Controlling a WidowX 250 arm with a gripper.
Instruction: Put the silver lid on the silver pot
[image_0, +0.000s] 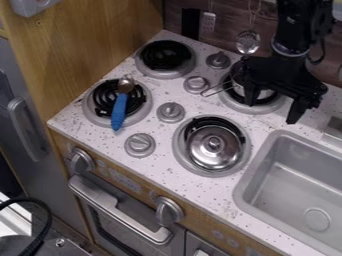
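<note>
condition of tool: the gripper (270, 113) is unladen, its two fingers spread apart, over the far edge of the worktop (270, 152). the silver lid (215, 154) lies nearer the camera than the gripper and to its picture-left, knob up on the front burner (180, 152). the silver pot (266, 93) sits on a burner just behind and below the fingers, partly hidden by them; its rim cannot be fully inspected.

hazards: the lid knob (214, 142) is small and smooth, so an off-centre pinch could let the lid slip or swing. the near finger could catch the pot if the arm drops before moving clear. the pot's wire handle (217, 89) juts out picture-left of the tool and could be snagged, turning the pot. a lid released off-centre would likely rest tilted on the rim.

clearances: a short stretch of worktop separates lid from pot. the sink (244, 192) edge lies camera-side of the gripper, close beside the lid's burner; a dropped lid could roll in. the wall and hanging utensil (248, 42) limit retreat behind the tool.
</note>
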